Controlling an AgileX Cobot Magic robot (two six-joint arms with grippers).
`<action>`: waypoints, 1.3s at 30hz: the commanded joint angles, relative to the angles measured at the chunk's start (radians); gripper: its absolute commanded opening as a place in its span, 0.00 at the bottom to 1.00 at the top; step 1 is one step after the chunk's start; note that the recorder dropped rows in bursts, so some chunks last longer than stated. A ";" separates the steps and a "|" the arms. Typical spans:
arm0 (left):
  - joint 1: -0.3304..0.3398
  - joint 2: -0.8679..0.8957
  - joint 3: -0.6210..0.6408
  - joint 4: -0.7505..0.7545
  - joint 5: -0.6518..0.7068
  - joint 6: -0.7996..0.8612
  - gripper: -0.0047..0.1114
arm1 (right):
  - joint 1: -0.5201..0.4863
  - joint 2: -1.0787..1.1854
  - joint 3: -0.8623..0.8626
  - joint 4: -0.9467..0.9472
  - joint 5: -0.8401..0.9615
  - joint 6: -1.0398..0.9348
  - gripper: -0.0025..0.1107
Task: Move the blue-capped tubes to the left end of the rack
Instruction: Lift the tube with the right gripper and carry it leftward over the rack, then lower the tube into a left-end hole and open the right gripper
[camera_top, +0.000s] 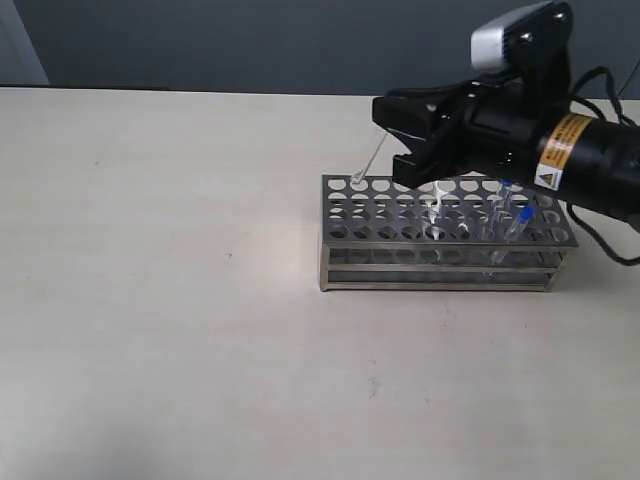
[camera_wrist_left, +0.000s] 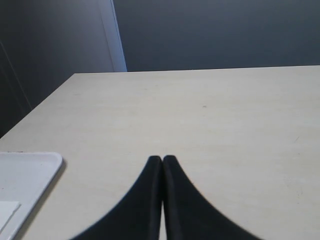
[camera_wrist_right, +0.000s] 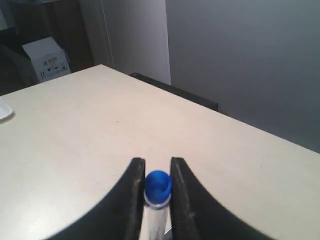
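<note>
Blue-capped tubes (camera_top: 522, 215) are thin, clear and light. They look stiff but probably brittle and slick, so each is best pinched gently just under the cap, where the jaws have a shoulder to stop against. Furthest left, the left gripper (camera_wrist_left: 162, 161) shows only in its own wrist view, its fingers pressed together on nothing over the table (camera_top: 150, 300), with a white tray (camera_wrist_left: 25, 175) near one corner, well apart from the work. The tabletop left of the rack (camera_top: 440, 264) lies open, so that end has ample room for an approach. At the rack's left end the held tube (camera_top: 368, 158) hangs tilted, its lower tip at a hole in the far corner; whether it has entered I cannot tell. The right gripper (camera_top: 392, 135) is clamped on it right below the blue cap (camera_wrist_right: 158, 184). Tilted like this, the tip could catch the hole's steel rim, so I judge it wants uprighting before lowering. Near the middle stand pale tubes (camera_top: 437, 212) with no blue showing. Toward the right end, two blue-capped ones lean in their holes, just beside the arm.
</note>
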 joint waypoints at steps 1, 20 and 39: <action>-0.004 -0.005 0.002 0.006 -0.007 -0.005 0.04 | 0.006 0.079 -0.055 -0.020 0.001 -0.008 0.02; -0.004 -0.005 0.002 0.006 -0.007 -0.005 0.04 | 0.006 0.261 -0.232 -0.080 0.067 -0.032 0.02; -0.004 -0.005 0.002 0.006 -0.009 -0.005 0.04 | 0.046 0.371 -0.243 -0.094 0.047 -0.077 0.02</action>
